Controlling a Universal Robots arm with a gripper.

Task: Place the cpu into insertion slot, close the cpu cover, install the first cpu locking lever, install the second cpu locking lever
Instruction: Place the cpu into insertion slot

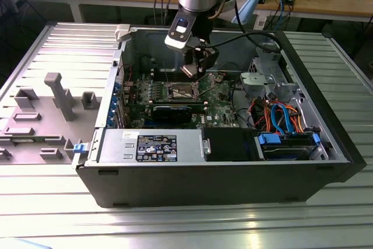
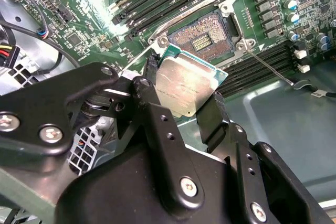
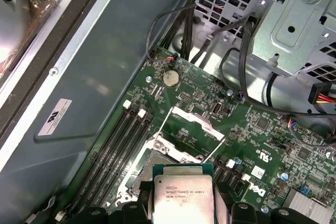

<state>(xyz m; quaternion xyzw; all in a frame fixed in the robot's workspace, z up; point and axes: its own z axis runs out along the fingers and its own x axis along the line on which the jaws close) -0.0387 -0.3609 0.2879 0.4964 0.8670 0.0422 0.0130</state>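
The gripper (image 2: pixel 181 88) is closed on two opposite edges of the cpu (image 2: pixel 186 83), holding it just above the open insertion slot (image 2: pixel 202 38), in the upper middle of the exterior view. Lowered tilted or off-line, the cpu could miss the slot and bend its pins (image 2: pixel 185 34). The second wrist view shows those bare pins; the first wrist view shows the cpu cover (image 3: pixel 200 124) standing open beyond the slot.

Print on cpu (image 3: pixel 182 200), case sticker (image 3: pixel 55 117), power supply label (image 1: pixel 156 147).
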